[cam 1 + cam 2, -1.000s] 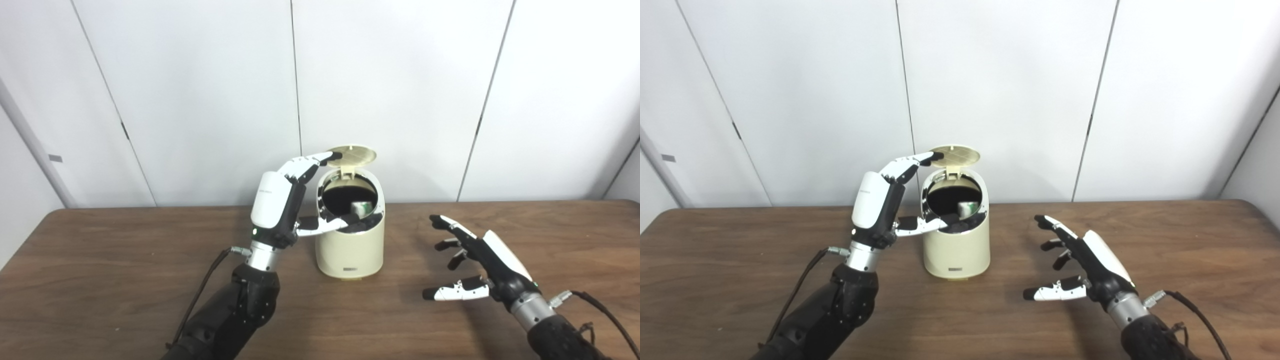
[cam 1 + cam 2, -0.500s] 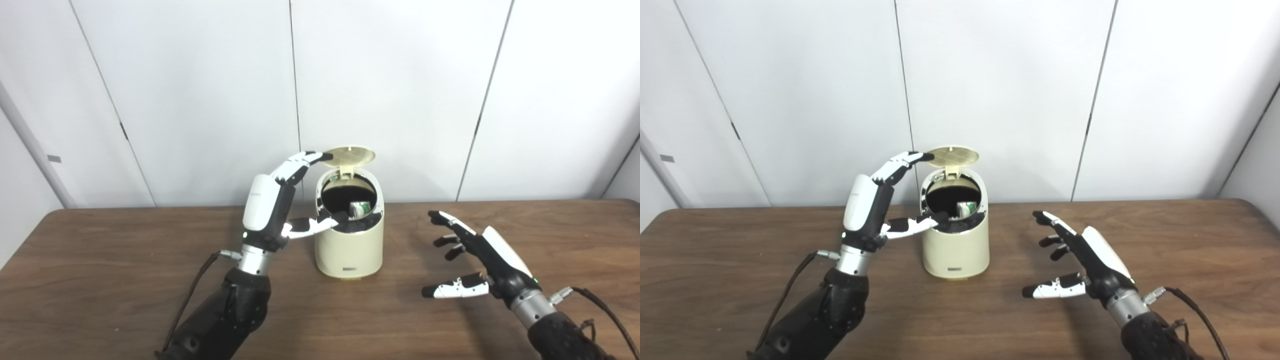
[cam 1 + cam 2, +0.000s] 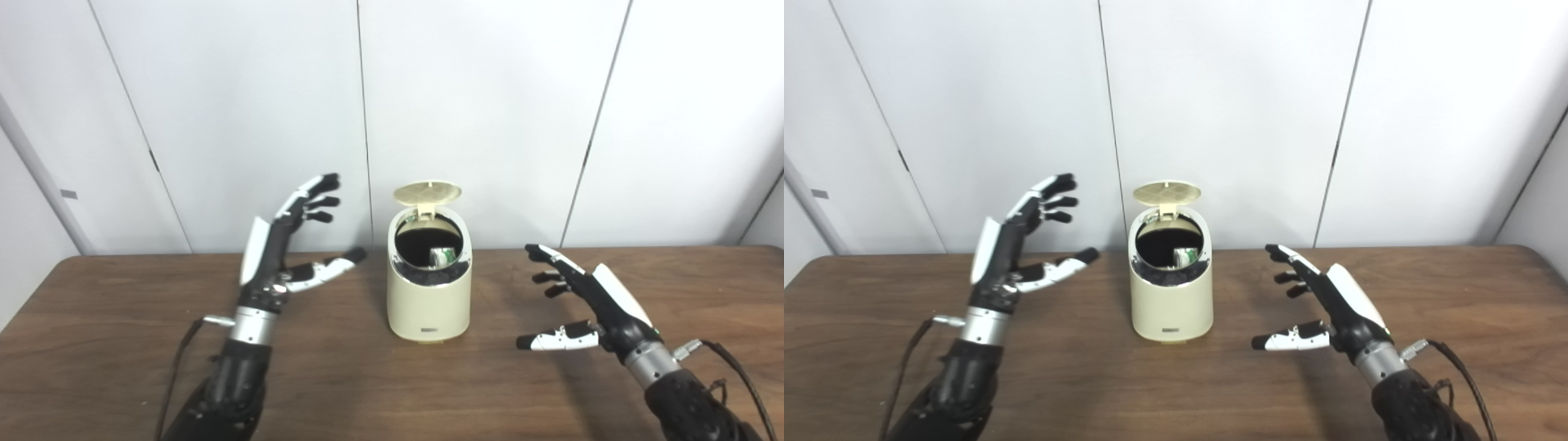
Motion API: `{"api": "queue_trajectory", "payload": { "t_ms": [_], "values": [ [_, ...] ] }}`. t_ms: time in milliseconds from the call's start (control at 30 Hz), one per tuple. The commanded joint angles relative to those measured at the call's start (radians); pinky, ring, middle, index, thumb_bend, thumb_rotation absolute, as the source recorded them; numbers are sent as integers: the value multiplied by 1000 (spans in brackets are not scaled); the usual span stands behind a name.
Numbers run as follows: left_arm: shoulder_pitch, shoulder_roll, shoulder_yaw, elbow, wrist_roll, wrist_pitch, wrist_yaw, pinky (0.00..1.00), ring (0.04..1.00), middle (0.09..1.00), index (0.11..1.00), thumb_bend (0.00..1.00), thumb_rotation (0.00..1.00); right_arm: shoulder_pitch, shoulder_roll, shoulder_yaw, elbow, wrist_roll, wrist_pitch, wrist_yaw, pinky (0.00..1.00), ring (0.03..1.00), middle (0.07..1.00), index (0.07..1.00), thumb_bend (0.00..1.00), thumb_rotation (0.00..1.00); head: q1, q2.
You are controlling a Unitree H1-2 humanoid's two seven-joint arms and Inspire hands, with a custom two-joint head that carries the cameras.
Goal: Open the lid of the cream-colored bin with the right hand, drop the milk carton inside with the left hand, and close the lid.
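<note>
The cream-colored bin (image 3: 429, 303) stands in the middle of the wooden table (image 3: 110, 343). Its round lid (image 3: 427, 192) is tipped up at the back, leaving the dark mouth uncovered. The milk carton (image 3: 441, 256) lies inside, a white and green corner showing at the right of the opening. My left hand (image 3: 275, 251) is raised left of the bin, open, fingers spread, touching nothing. My right hand (image 3: 588, 306) hovers low over the table to the bin's right, open and empty.
White wall panels (image 3: 490, 110) rise right behind the table's far edge. A black cable (image 3: 177, 367) (image 3: 735, 373) trails from my left forearm, another from the right forearm.
My left hand has pulled away from the bin's mouth and lid, moving left and closing its fingers slightly. The lid stays up, the carton rests inside. My right hand has barely shifted.
</note>
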Motion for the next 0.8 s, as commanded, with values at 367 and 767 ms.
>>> {"api": "queue_trajectory", "payload": {
  "t_ms": [367,767],
  "values": [
    [101,-26,173,-139,-124,117,-223,581,696,787,837,667,293,-135,-1,-1,-18,5,-8,1,644,786,977,888,719,249,8,5],
    [183,-32,220,-125,-189,149,-361,529,663,746,782,657,215,-247,4,36,-13,0,-35,20,662,804,888,877,652,252,5,4]
  ]
}}
